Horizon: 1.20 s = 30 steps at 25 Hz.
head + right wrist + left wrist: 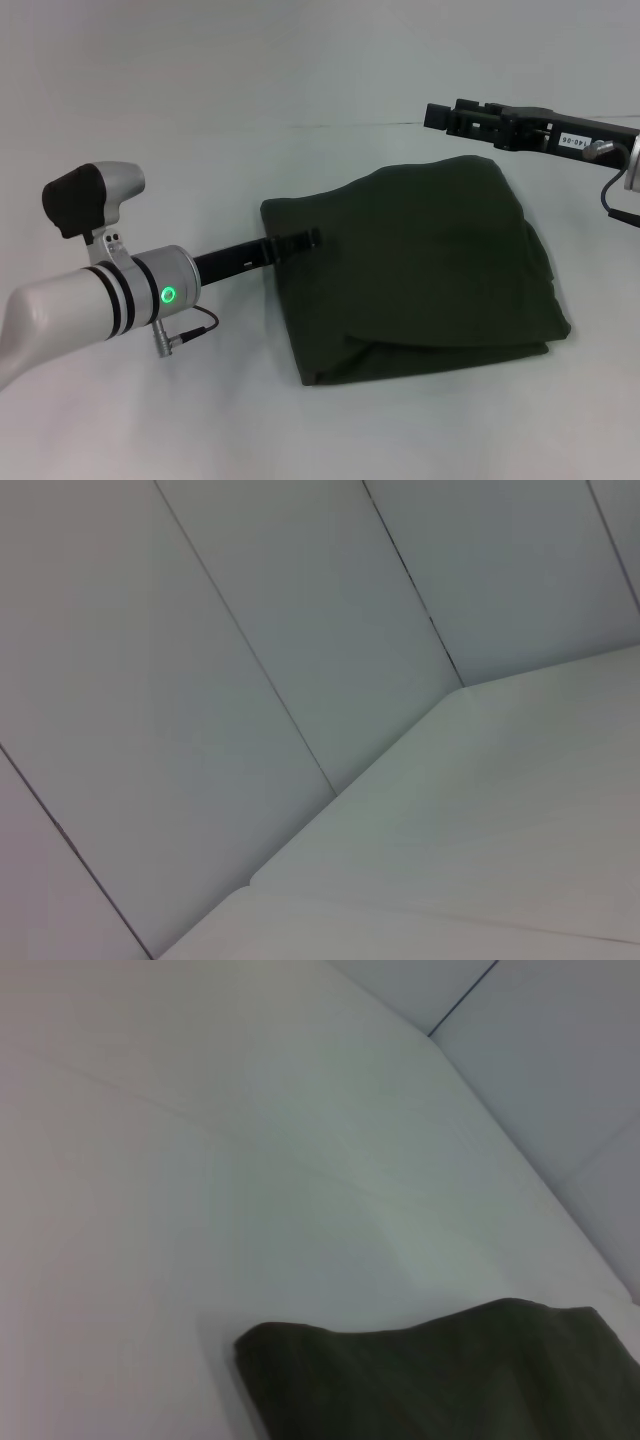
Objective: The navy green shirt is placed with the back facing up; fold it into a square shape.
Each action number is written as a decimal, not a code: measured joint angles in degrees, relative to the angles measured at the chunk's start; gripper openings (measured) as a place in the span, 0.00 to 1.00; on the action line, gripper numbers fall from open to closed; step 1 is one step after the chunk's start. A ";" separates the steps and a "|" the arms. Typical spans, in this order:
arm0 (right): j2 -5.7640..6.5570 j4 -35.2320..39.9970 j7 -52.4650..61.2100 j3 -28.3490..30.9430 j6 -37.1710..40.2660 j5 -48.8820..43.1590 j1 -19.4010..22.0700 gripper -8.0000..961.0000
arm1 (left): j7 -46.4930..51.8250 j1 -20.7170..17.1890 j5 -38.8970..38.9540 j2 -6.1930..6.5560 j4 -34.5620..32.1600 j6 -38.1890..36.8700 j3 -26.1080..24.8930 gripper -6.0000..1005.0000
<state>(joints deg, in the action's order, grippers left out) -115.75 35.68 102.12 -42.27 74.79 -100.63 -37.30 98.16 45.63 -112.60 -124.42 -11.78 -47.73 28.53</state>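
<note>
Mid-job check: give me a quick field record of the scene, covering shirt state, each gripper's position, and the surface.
shirt: navy green shirt lies folded into a rough, layered rectangle
shirt edges: near edge shows stacked layers, not fully flush
left gripper: left gripper reaches low over the shirt's left edge, fingertips at the fabric
right gripper: right gripper raised beyond the shirt's far right corner, clear of the fabric
surface: white table, shirt near its middle
wrist views: left shows a shirt corner; right shows only table and wall
</note>
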 joint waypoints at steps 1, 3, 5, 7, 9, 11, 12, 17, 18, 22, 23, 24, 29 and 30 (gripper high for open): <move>0.00 0.00 0.00 0.00 0.00 0.00 0.00 0.83 | 0.05 0.06 0.02 -0.02 0.02 -0.11 0.13 0.88; 0.00 0.00 0.00 0.00 0.00 0.00 -0.01 0.83 | 0.14 0.28 0.02 -0.03 0.09 -0.44 0.22 0.88; 0.00 0.00 -0.01 0.00 0.00 0.00 -0.03 0.83 | 0.13 0.56 0.02 -0.03 0.32 -0.65 0.22 0.88; 0.00 0.00 -0.02 0.00 0.00 0.00 -0.04 0.83 | 0.08 0.82 0.02 -0.03 0.62 -0.74 0.22 0.88; -0.05 0.00 -0.01 0.00 0.00 0.00 -0.05 0.83 | 0.06 1.03 0.01 -0.03 0.71 -0.80 0.22 0.88; -0.07 0.00 0.01 0.00 0.00 0.00 -0.05 0.83 | 0.05 1.20 -0.02 -0.03 0.71 -0.81 0.22 0.88; -0.08 0.00 0.03 0.00 -0.01 0.00 -0.05 0.83 | 0.05 1.26 -0.03 -0.03 0.71 -0.82 0.22 0.88; -0.09 0.00 0.06 0.00 -0.28 0.00 0.00 0.83 | -0.09 1.40 -0.06 -0.03 0.69 -0.84 0.21 0.88; -0.09 0.00 0.06 0.00 -0.42 0.00 0.00 0.83 | -0.11 1.40 -0.07 -0.03 0.65 -0.83 0.21 0.88; -0.08 -0.08 0.04 0.00 -0.79 0.00 0.02 0.83 | -0.16 1.26 -0.07 -0.01 0.32 -0.23 1.31 0.85; -0.08 -0.09 0.03 0.00 -0.79 0.00 0.02 0.83 | -0.18 1.19 -0.07 0.00 0.24 -0.12 1.67 0.85; -0.10 -0.09 0.03 0.00 -0.79 0.00 0.01 0.83 | -0.20 1.10 -0.07 0.03 0.11 -0.09 2.07 0.84; -0.19 -0.07 0.03 0.00 -0.81 0.00 -0.21 0.83 | -0.25 0.95 -0.10 0.03 -0.38 0.00 3.62 0.76; -0.19 -0.06 0.02 0.00 -0.83 0.00 -0.26 0.83 | -0.25 0.95 -0.07 0.01 -0.40 -0.03 3.67 0.72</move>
<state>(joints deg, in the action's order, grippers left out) -115.93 35.62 102.14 -42.27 73.96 -100.63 -37.57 97.90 46.58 -112.67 -124.41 -12.19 -47.76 32.20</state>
